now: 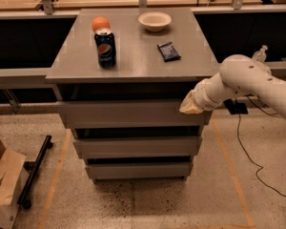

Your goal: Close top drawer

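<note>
The top drawer is the widest gray front, right under the cabinet's top, and it stands a little out from the cabinet with a dark gap above it. My gripper is at the right end of this front and touches its upper edge. The white arm comes in from the right.
On the cabinet top stand a Pepsi can, an orange, a white bowl and a dark snack packet. Two narrower drawer fronts sit below. A cardboard box and a black bar lie at left, cables at right.
</note>
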`<state>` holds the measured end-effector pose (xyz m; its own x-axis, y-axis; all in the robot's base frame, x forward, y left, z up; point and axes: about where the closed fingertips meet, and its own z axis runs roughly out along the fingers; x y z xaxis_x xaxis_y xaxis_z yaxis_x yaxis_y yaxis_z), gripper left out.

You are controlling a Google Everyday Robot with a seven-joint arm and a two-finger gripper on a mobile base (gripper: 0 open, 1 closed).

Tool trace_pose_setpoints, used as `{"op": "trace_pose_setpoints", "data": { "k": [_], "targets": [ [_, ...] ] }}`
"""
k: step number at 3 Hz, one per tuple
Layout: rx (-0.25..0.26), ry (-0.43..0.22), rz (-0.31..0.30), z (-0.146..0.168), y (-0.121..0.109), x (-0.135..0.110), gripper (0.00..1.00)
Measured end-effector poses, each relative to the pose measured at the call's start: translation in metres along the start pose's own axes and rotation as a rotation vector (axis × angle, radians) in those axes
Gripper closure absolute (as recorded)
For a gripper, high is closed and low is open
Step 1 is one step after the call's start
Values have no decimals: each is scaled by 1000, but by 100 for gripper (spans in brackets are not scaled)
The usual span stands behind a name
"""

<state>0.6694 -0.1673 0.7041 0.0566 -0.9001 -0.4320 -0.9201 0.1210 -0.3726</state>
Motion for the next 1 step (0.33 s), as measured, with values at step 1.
{"op": "trace_pose_setpoints", "data": {
  "k": [1],
  "targets": [
    [-4, -1, -1, 2, 1, -1, 35]
  ]
}}
